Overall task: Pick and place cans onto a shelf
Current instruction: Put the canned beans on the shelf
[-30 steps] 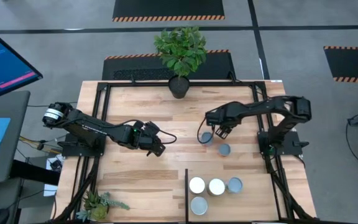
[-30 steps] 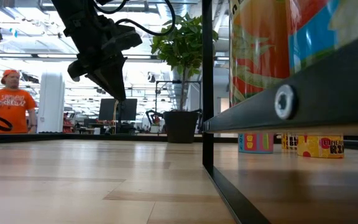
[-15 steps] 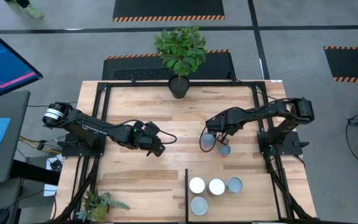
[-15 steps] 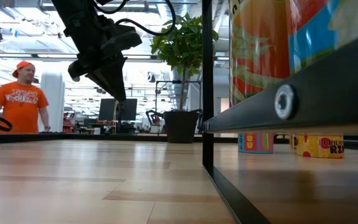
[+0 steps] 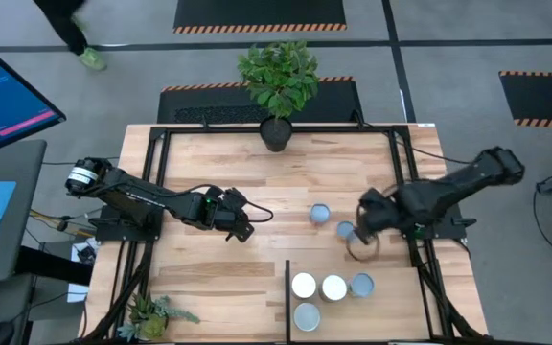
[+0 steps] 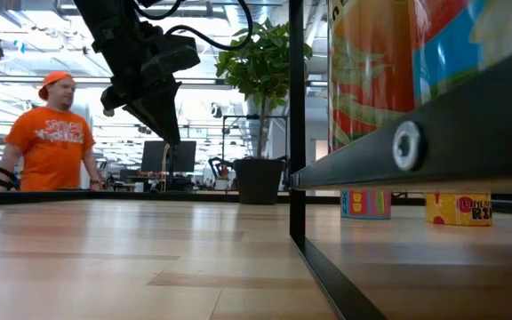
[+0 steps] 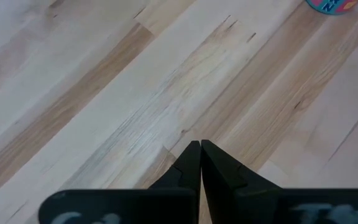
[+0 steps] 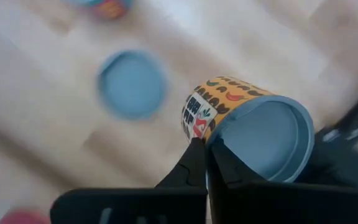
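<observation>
My right gripper (image 8: 205, 149) is shut on a can (image 8: 253, 134) with an orange printed side and a pale-blue top; in the high view that can (image 5: 360, 247) hangs just beyond the shelf (image 5: 391, 311). Two more cans (image 5: 320, 213) (image 5: 345, 230) stand upright on the tabletop. Several cans (image 5: 333, 287) stand on the shelf's wood panel. My left gripper (image 5: 244, 230) waits shut above bare wood at the table's middle left, holding nothing. My right gripper pinches the can's top edge (image 8: 215, 142) between its two fingers. One finger lies on the printed side wall, the other on the pale-blue top just inside the rim. The can is lifted clear of the table and tilted.
A potted plant (image 5: 278, 86) stands at the table's far edge and a small plant (image 5: 151, 314) at the near left corner. The shelf's black frame bar (image 5: 287, 287) rises near the middle. A person in an orange shirt (image 6: 56, 138) walks behind the table.
My right gripper has shut on a can among those at the table's middle right and carried it toward the near right, toward the shelf. The can now hangs tilted and clear of the wood. The person behind the table has walked to the right.
</observation>
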Controlling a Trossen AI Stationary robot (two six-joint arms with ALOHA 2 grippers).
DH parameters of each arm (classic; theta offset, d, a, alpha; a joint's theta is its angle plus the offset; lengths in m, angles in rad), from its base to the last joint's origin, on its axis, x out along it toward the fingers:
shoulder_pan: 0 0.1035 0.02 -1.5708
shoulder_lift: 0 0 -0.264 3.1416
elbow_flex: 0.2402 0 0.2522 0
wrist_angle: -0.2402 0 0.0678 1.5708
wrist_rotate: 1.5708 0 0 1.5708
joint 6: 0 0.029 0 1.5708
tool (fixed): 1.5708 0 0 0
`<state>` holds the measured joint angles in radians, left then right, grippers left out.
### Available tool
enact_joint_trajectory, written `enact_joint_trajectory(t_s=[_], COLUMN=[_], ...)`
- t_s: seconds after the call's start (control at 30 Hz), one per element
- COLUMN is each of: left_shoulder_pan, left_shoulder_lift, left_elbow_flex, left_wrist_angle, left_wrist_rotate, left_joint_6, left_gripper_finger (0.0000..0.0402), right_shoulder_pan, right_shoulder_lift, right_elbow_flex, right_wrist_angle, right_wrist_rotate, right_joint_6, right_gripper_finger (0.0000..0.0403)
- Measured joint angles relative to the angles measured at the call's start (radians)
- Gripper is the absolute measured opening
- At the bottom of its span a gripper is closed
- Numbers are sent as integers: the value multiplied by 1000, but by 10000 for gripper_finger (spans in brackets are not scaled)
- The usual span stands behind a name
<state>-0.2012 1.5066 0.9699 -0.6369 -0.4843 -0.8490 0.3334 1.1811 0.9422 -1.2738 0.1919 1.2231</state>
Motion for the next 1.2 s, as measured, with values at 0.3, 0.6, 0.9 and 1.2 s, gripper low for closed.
enact_joint_trajectory(t_s=[0.3, 0.6, 0.9, 1.2], left_shoulder_pan=[0, 0, 0, 0], left_shoulder_lift=[0, 0, 0, 0], left_elbow_flex=[0, 0, 0, 0], left_wrist_angle=[0, 0, 0, 1], left_wrist_rotate=[-2, -5, -19, -21], left_joint_6=[29, 36, 23, -7], left_gripper_finger=[0, 0, 0, 0], right_shoulder_pan=[358, 589, 621, 607], right_shoulder_lift=[-48, 39, 107, 139], right_elbow_flex=[0, 1, 3, 43], right_wrist_angle=[14, 211, 242, 327], right_wrist_rotate=[-122, -170, -170, -170], right_joint_6=[302, 443, 444, 424], right_gripper_finger=[3, 3, 3, 7])
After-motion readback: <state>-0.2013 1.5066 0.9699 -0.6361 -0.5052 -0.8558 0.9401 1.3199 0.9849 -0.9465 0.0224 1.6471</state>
